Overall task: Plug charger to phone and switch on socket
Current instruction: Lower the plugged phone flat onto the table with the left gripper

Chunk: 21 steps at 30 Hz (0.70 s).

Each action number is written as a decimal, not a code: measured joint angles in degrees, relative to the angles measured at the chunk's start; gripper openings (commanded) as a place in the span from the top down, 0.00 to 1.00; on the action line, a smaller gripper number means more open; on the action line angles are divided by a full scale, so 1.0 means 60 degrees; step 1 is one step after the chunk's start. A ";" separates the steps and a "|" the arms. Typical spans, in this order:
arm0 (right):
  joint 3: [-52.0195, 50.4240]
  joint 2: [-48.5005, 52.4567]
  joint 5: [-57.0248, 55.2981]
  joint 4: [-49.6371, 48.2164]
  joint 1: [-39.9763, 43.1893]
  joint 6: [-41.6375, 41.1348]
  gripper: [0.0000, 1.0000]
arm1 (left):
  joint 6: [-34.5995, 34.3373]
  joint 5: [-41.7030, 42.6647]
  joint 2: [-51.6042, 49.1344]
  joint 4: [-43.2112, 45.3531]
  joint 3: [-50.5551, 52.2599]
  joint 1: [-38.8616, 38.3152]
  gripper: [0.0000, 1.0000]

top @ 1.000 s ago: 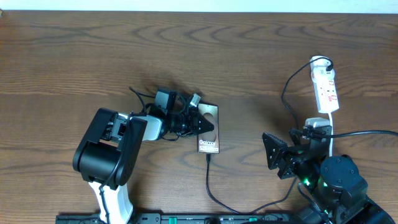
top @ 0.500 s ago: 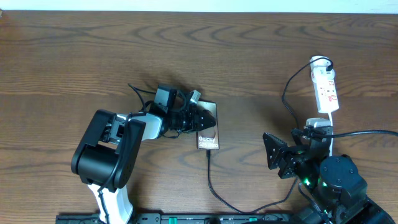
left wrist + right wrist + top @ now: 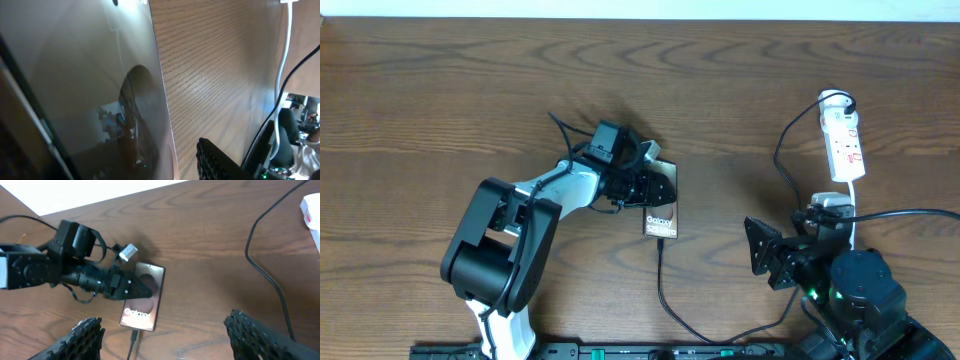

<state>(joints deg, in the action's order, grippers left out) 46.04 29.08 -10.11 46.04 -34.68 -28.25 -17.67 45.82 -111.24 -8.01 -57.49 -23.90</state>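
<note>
The phone (image 3: 661, 222) lies flat at mid table with its "Galaxy" lettering up; it also shows in the right wrist view (image 3: 142, 302). The charger's black plug tip (image 3: 660, 244) sits at the phone's near end, and its thin cable (image 3: 663, 295) runs towards the front edge. My left gripper (image 3: 646, 187) lies over the phone's far half. In the left wrist view the glossy phone face (image 3: 90, 85) fills the left, and one finger (image 3: 220, 162) stands beside its edge. My right gripper (image 3: 770, 255) is open and empty, to the right of the phone. The white socket (image 3: 843, 140) lies at far right.
A white cord (image 3: 853, 195) runs from the socket towards my right arm. A black cable (image 3: 785, 150) loops left of the socket and shows in the right wrist view (image 3: 265, 275). Bare wood lies between the phone and the socket.
My left arm has moved only slightly, turning over the phone. The phone has shifted slightly right with it. The right arm has stayed put.
</note>
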 measured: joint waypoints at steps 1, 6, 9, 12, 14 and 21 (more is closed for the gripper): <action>0.0000 0.0000 -0.0007 0.0055 0.0000 0.0000 0.21 | 0.0036 -0.0036 0.0004 -0.0033 -0.0015 0.0007 0.46; 0.0000 0.0000 -0.0025 0.0244 0.0000 0.0000 0.20 | 0.0211 -0.0226 0.0098 -0.0444 -0.0106 0.0197 0.43; 0.0000 0.0000 -0.0040 0.0240 0.0000 0.0000 0.19 | 0.0255 -0.0506 0.0197 -0.0841 -0.0189 0.0310 0.39; -0.0004 0.0000 -0.0044 0.0219 0.0000 0.0000 0.19 | 0.0357 -0.0710 0.0277 -0.1027 -0.0222 0.0328 0.35; -0.0004 0.0000 -0.0047 0.0219 0.0000 0.0000 0.19 | 0.0430 -0.0761 0.0310 -0.1067 -0.0229 0.0324 0.34; 0.0000 0.0000 -0.0051 0.0222 0.0000 0.0000 0.18 | 0.0495 -0.1373 0.0361 -0.1603 -0.0528 0.0328 0.30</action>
<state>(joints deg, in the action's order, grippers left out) 46.04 29.08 -10.41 47.37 -34.68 -28.25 -14.70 37.58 -109.08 -17.63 -60.66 -21.93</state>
